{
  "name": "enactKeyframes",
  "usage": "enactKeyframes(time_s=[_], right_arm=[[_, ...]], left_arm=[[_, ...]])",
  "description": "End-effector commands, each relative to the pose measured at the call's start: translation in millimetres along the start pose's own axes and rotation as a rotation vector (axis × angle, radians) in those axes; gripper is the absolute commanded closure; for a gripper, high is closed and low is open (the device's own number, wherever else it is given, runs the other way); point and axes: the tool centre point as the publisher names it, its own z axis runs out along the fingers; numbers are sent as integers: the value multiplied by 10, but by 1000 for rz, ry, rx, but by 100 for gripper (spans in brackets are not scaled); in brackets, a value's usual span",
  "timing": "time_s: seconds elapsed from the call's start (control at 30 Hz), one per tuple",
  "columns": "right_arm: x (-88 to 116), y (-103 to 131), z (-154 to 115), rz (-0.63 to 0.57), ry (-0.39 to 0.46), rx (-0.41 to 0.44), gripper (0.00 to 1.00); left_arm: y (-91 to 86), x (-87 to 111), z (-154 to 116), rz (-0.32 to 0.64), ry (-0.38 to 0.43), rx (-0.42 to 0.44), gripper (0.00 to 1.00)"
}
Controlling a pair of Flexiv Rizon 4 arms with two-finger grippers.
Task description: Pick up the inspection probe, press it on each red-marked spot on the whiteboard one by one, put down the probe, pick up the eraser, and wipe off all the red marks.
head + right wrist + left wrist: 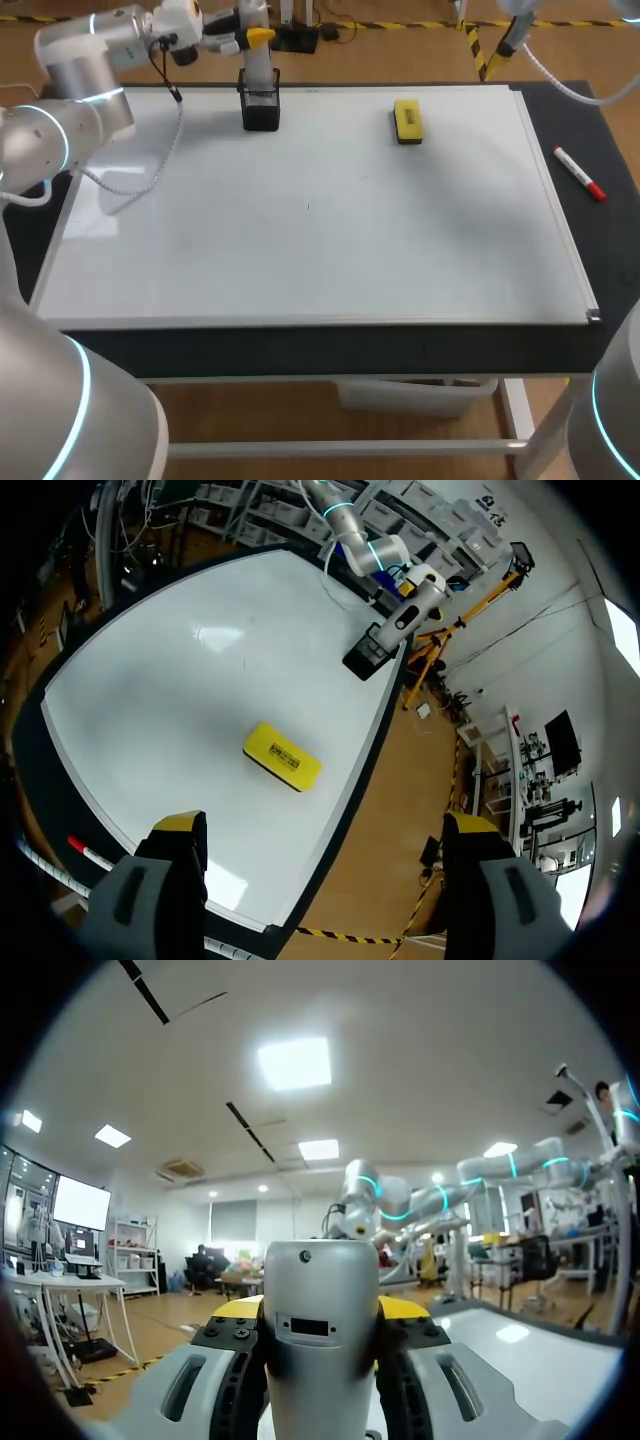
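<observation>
In its black mesh cup (pixel 261 110), the grey round probe (pixel 320 1330) is gripped by the left jaws; right jaws are open, empty. Letting go of the probe seems needed next.

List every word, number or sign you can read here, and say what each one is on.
On the eraser: a dark label on top, print too small to read.
On the probe: a small dark panel, nothing legible.
On the marker: no print that can be read.
On the whiteboard: no words or numbers show.
</observation>
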Motion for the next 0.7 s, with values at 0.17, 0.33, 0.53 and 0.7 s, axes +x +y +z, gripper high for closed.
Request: enactKeyframes(time_s=[0.17, 0.33, 0.53, 0.7], right_arm=[[-2, 2, -8, -2, 4, 3, 0], [-2, 2, -8, -2, 4, 3, 0], [-2, 2, -8, -2, 4, 3, 0], [-2, 2, -8, -2, 4, 3, 0]], left_arm=[[124, -80, -23, -9, 85, 9, 100], [184, -55, -40, -9, 93, 4, 100], [275, -61, -73, -18, 109, 4, 100], [346, -59, -86, -25, 116, 0, 100]])
